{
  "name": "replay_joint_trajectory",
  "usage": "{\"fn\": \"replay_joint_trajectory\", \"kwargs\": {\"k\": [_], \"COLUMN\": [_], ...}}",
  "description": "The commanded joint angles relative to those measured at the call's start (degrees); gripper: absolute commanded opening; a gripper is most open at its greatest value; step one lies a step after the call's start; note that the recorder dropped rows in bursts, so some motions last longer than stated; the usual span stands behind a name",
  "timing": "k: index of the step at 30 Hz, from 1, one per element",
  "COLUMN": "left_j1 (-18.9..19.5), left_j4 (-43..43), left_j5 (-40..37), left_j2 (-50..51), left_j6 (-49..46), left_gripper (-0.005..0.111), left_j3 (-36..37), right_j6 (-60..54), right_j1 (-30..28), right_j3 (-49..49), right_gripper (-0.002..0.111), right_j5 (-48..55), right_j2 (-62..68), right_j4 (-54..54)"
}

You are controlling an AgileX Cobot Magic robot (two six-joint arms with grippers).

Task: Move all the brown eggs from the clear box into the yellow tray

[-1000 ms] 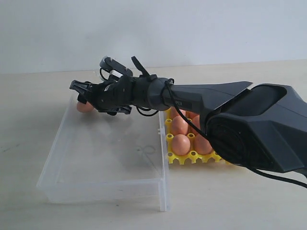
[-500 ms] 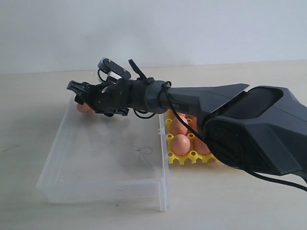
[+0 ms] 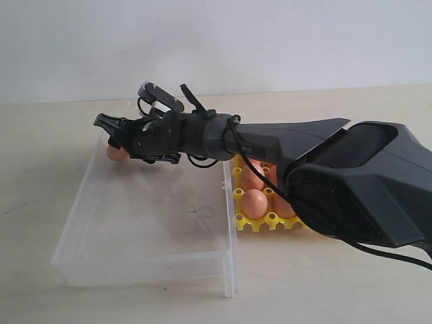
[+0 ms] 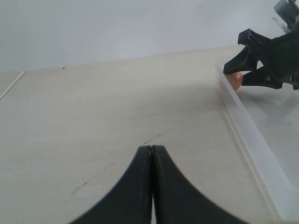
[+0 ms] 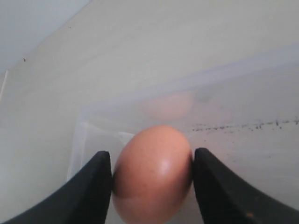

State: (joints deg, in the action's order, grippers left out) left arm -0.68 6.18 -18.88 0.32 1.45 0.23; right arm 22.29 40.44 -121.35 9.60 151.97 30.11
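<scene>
One brown egg [image 3: 116, 152] lies in the far left corner of the clear box [image 3: 145, 266]. My right gripper [image 3: 115, 140] reaches across the box and is shut on that egg [image 5: 152, 177]; both fingers [image 5: 96, 186] touch its sides. The yellow tray [image 3: 270, 221] stands just right of the box, mostly behind my right arm, and several brown eggs [image 3: 254, 202] sit in its cups. My left gripper [image 4: 152, 148] is shut with nothing in it, over bare table outside the box. Its camera shows the box wall [image 4: 252, 140] and the held egg [image 4: 237, 80].
The light wooden table [image 3: 40, 175] runs around the box and tray, with a pale wall behind. My right arm's black body [image 3: 364, 182] covers the right side of the scene and much of the tray. The rest of the box floor [image 3: 155, 216] shows no eggs.
My right gripper shifted slightly left over the box corner and its fingers closed in until they touch the egg. The left gripper's earlier stand is not shown.
</scene>
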Motion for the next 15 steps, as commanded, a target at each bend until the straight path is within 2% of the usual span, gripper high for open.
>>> {"fn": "replay_joint_trajectory", "kwargs": {"k": [1,15], "left_j1": [0.1,0.1], "left_j4": [-0.2,-0.2], "left_j5": [0.7,0.7], "left_j2": [-0.3,-0.3], "left_j6": [0.2,0.2], "left_gripper": [0.000,0.000], "left_j3": [-0.2,-0.2], "right_j6": [-0.2,-1.8], "right_j1": [0.4,1.6], "right_j3": [-0.3,-0.1], "right_gripper": [0.000,0.000], "right_j5": [0.8,9.1], "right_j2": [-0.9,-4.6], "right_j4": [-1.9,-8.6]}}
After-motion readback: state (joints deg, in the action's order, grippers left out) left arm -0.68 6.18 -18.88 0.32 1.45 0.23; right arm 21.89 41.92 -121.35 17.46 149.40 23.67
